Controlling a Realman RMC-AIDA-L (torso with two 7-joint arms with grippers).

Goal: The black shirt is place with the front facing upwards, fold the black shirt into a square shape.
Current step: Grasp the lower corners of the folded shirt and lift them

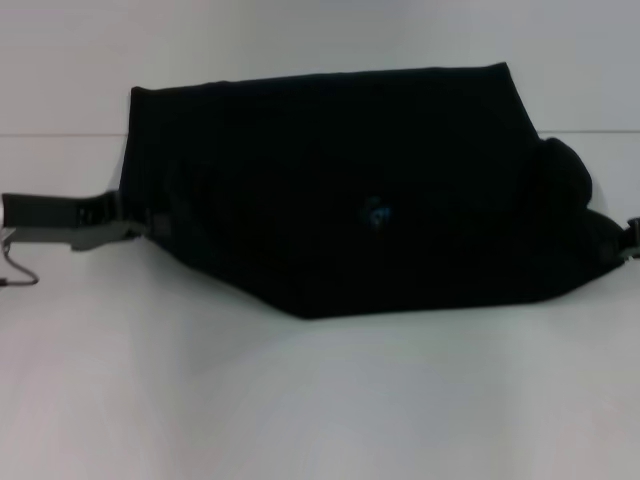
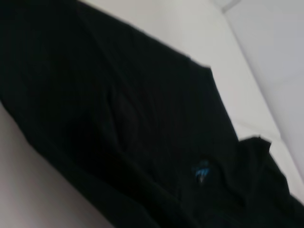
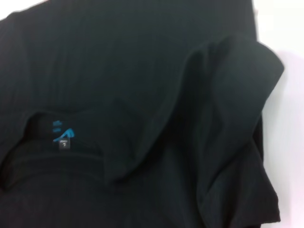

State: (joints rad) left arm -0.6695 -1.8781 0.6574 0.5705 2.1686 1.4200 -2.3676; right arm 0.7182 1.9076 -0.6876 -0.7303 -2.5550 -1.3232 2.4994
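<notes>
The black shirt [image 1: 340,180] lies spread across the white table [image 1: 300,400], its near edge coming to a point at the middle. Its small blue neck label [image 1: 376,213] shows; the pale lettering shows in the right wrist view. My left gripper [image 1: 150,222] is at the shirt's left edge, shut on the cloth there. My right gripper [image 1: 630,240] is at the shirt's right edge, mostly out of frame. The left wrist view shows the shirt [image 2: 118,118] with the label [image 2: 201,171]. The right wrist view shows the collar, the label [image 3: 63,135] and a sleeve [image 3: 228,95] folded over.
The white table reaches to a pale back wall [image 1: 300,40] behind the shirt. A thin cable [image 1: 20,265] hangs by the left arm.
</notes>
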